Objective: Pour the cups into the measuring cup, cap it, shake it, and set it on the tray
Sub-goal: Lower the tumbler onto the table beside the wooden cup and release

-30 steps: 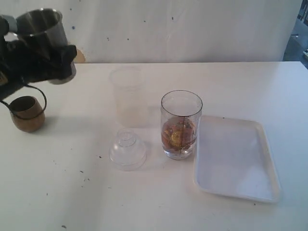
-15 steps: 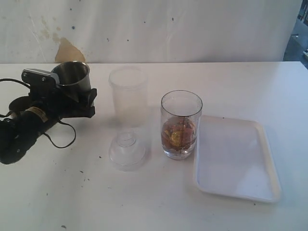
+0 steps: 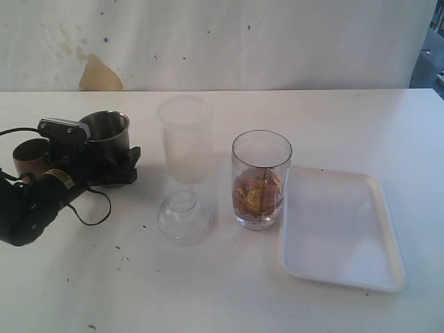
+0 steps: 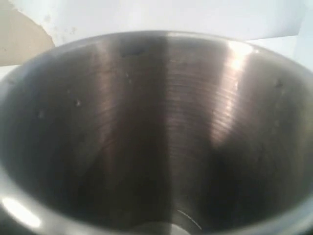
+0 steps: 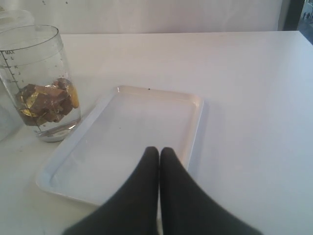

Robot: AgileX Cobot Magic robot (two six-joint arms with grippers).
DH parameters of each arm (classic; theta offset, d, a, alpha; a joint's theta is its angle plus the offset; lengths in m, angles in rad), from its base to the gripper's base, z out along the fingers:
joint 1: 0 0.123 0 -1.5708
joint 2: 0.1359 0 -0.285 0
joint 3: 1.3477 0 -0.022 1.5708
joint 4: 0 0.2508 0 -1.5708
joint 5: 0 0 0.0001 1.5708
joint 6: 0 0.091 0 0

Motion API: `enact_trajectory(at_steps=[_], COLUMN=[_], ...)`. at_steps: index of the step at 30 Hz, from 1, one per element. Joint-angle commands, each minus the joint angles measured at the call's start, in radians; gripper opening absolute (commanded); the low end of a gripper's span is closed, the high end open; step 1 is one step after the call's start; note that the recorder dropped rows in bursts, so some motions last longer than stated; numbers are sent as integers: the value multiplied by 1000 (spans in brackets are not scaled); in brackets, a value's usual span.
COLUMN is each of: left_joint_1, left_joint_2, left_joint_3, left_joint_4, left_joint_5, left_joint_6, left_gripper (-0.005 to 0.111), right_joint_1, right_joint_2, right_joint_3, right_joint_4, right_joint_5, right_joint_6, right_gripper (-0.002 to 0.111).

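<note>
One cup, steel tumbler (image 3: 106, 127), stands on table (image 3: 229, 291) inside left gripper (image 3: 104, 151); clamped or loose, cannot tell. Spread wide, retreat straight, miss wooden cup (image 3: 29, 158). Right gripper (image 5: 159, 154) pinched together, empty.

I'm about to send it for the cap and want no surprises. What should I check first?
1. Steel tumbler empty and upright: ok.
2. Left pincer clear of the tumbler: not ok, it sits around it. Whether it grips: cannot tell.
3. Measuring cup upright, loaded, uncapped: ok.
4. Clear dome lid in view, ungripped: ok.
5. Right pincer open for a grasp: not ok, shut.
6. Tray bare: ok.
</note>
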Motion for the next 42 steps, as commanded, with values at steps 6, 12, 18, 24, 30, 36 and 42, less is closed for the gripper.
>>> enact_trajectory(at_steps=[6, 12, 18, 24, 30, 36, 42], left_joint_1=[-2, -2, -2, -2, -2, -2, -6], left_joint_2=[-46, -110, -156, -194, -262, -375, -554], left_joint_3=[-5, 1, 45, 53, 53, 53, 53], left_joint_4=[-7, 0, 31, 38, 41, 42, 179], left_joint_5=[20, 140, 63, 53, 50, 56, 193], left_joint_6=[9, -15, -15, -15, -15, 5, -246], left_gripper=[105, 105, 105, 105, 105, 105, 105], right_joint_1=[-2, -2, -2, -2, -2, -2, -2], right_joint_2=[-4, -4, -4, -4, -4, -4, -4], right_joint_3=[5, 5, 5, 5, 5, 5, 5], right_joint_4=[0, 0, 0, 0, 0, 0, 0], right_joint_5=[-1, -1, -1, -1, -1, -1, -1], right_joint_6=[5, 5, 5, 5, 5, 5, 5], right_gripper=[0, 0, 0, 0, 0, 0, 0])
